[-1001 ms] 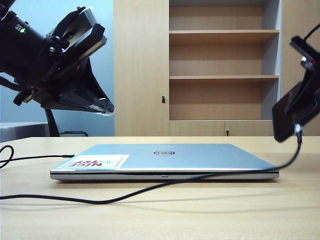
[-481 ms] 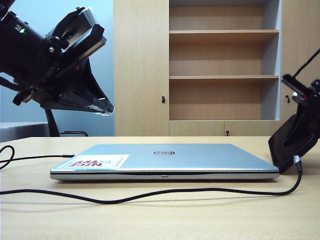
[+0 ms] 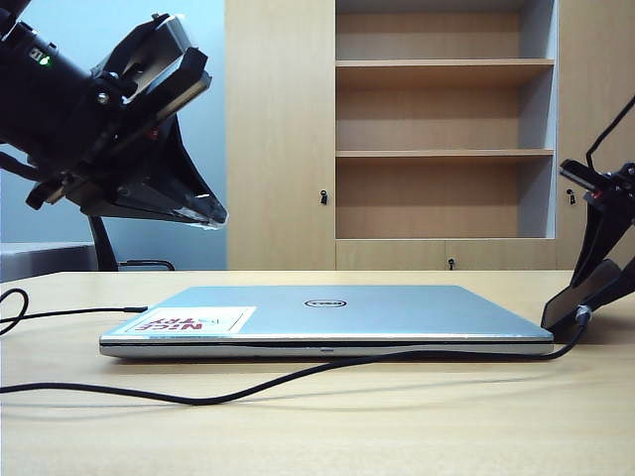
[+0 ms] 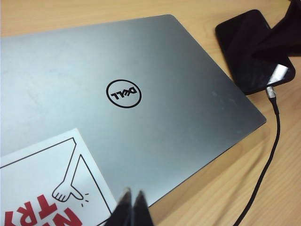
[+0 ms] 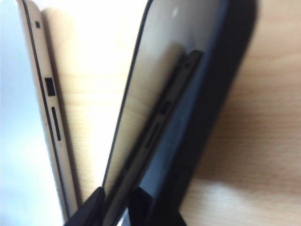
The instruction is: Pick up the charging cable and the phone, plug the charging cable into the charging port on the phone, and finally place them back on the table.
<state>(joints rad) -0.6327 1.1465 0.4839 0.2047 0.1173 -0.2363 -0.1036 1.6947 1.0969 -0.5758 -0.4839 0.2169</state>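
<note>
Black right tool (image 3: 595, 293) low astride phone (image 4: 251, 52); left tool (image 4: 131, 200) raised, closed.

Left tool (image 4: 132, 203) shut over laptop (image 4: 117, 94); cable (image 4: 268, 141) plugged in phone (image 4: 244, 47)

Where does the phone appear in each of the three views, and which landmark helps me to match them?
Exterior view: the phone is at the far right edge, tilted, under the right pincer.
Left wrist view: it lies past the laptop's corner, the charging cable plugged into it.
Right wrist view: its dark slab fills the middle, between the pincer's fingers.
Shared landmark: the silver laptop, beside the phone in every view.
</note>
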